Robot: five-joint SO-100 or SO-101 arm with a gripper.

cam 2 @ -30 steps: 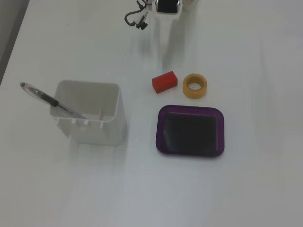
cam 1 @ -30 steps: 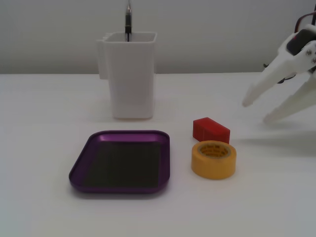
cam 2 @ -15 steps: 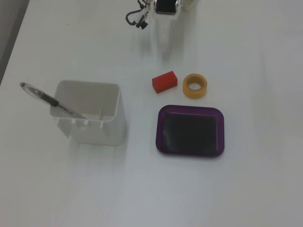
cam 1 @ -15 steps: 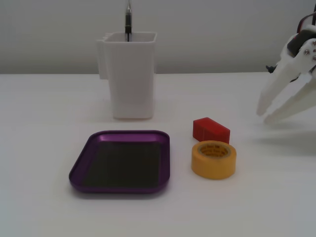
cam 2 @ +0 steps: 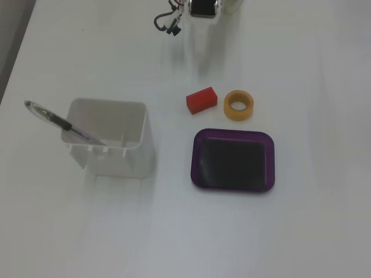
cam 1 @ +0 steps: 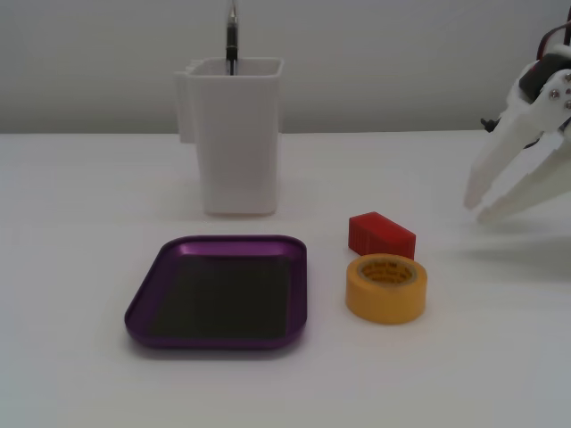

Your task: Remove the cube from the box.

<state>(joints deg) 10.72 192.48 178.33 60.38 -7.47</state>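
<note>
Since a second ago, the gripper [cam 1: 475,207] has drawn back toward the right edge of the lower fixed view and its two white fingers have closed part of the way; over the last half second it has barely shifted. Nothing else on the table [cam 1: 80,223] has moved.

Going left to right in the lower fixed view: a tall white container [cam 1: 234,134] stands upright toward the back, with a dark pen [cam 1: 231,37] sticking up out of it. In front of it, and apart from it, lies the box [cam 1: 143,308], a shallow purple tray with a dark floor, and nothing lies inside it. To the right of the box, the cube [cam 1: 380,234], small and bright red, rests on the bare table, outside the box. A yellow tape roll [cam 1: 386,287] lies flat just in front of the cube, very near it; whether the two touch is hard to tell from here. Far right, the gripper hangs above the table with its fingers angled down and left, slightly spread and holding nothing, well apart from the cube.

In the higher fixed view, the container [cam 2: 110,145] sits at left, the cube [cam 2: 201,99] and tape roll [cam 2: 239,105] lie side by side with a small gap, and the box [cam 2: 197,174] sits just below them. Only part of the arm shows at the top edge.
</note>
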